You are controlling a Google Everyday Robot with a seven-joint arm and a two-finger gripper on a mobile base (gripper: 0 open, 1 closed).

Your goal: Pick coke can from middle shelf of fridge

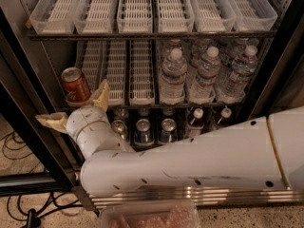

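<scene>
The coke can [75, 85], red with a silver top, stands at the front left of the middle shelf [142, 103] of the fridge [28, 80]. My gripper [76, 109] is just below and in front of the can, with its two tan fingers spread wide: one fingertip [101, 94] is right of the can, the other [50, 121] points out to the left. The gripper is open and holds nothing. My white arm [199, 151] runs across the lower half of the view.
Several water bottles [205, 75] stand on the right of the middle shelf. Silver cans [142, 129] and small bottles [195, 118] fill the bottom shelf behind my arm. The top shelf holds bare white trays [137, 8]. Cables [19, 146] lie on the floor at left.
</scene>
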